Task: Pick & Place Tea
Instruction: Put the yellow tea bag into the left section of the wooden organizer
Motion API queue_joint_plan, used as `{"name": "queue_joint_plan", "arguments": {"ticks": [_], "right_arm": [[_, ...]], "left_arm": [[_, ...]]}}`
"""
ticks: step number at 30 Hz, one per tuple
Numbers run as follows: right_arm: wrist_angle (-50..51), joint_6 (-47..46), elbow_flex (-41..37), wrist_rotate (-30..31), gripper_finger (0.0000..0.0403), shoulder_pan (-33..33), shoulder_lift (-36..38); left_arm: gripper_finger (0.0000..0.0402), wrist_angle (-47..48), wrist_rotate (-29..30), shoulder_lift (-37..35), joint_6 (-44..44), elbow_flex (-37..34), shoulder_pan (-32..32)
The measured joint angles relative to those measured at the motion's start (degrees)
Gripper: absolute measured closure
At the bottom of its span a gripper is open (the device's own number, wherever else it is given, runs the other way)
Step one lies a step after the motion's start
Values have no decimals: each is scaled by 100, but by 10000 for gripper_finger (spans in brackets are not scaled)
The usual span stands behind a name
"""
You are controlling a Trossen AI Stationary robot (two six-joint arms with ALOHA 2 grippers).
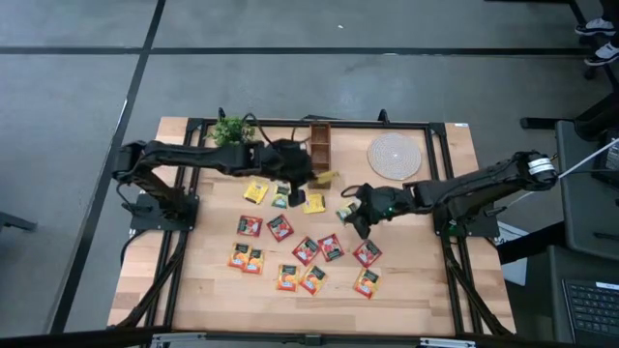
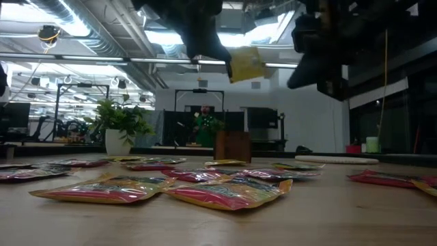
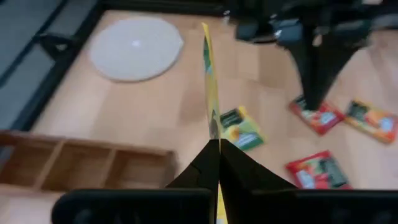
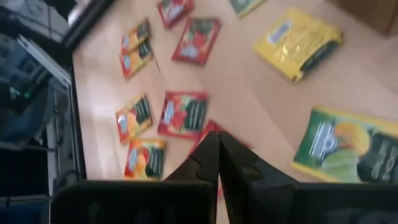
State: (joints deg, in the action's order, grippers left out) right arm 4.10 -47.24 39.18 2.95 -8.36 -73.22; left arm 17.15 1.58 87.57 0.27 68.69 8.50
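Note:
My left gripper (image 1: pixel 309 178) hangs above the middle far part of the table, shut on a yellow tea sachet (image 2: pixel 246 65) that is clear of the table. It is near the wooden compartment box (image 1: pixel 319 145). My right gripper (image 1: pixel 358 217) hovers shut above the table's right middle with nothing between its fingers (image 4: pixel 217 140). A green sachet (image 4: pixel 348 149) lies flat just beside it. Several more red, orange, yellow and green sachets (image 1: pixel 300 251) lie flat over the table's middle and near part. My left gripper pinches the yellow sachet by one end (image 3: pixel 213 127) between its two fingers. The fingers slant down and toward the table's right. The sachet sticks out past the fingertips, standing on edge, lifted clear of the table.
A round pale woven mat (image 1: pixel 395 157) lies at the far right. A small potted plant (image 1: pixel 232 130) stands at the far left, well to the left of the wooden box (image 3: pixel 81 162). A dark metal frame (image 1: pixel 445 193) borders the tabletop. Bare wood shows along the near edge.

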Motion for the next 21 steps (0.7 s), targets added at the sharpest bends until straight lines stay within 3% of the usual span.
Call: {"name": "queue_joint_plan", "arguments": {"ticks": [7, 11, 17, 21], "right_arm": [[-458, 92, 2, -14, 390, 390, 75], [-769, -23, 2, -17, 377, 674, 154], [-1416, -281, 2, -475, 306, 1204, 189], [-1510, -714, 2, -830, 251, 1543, 191]], "left_arm": [[400, 64, 9, -40, 454, -2, 330], [400, 252, 108, -67, 1183, -2, 416], [400, 399, 573, -68, 2761, -2, 376], [400, 411, 1255, -68, 3836, -2, 247]]}}
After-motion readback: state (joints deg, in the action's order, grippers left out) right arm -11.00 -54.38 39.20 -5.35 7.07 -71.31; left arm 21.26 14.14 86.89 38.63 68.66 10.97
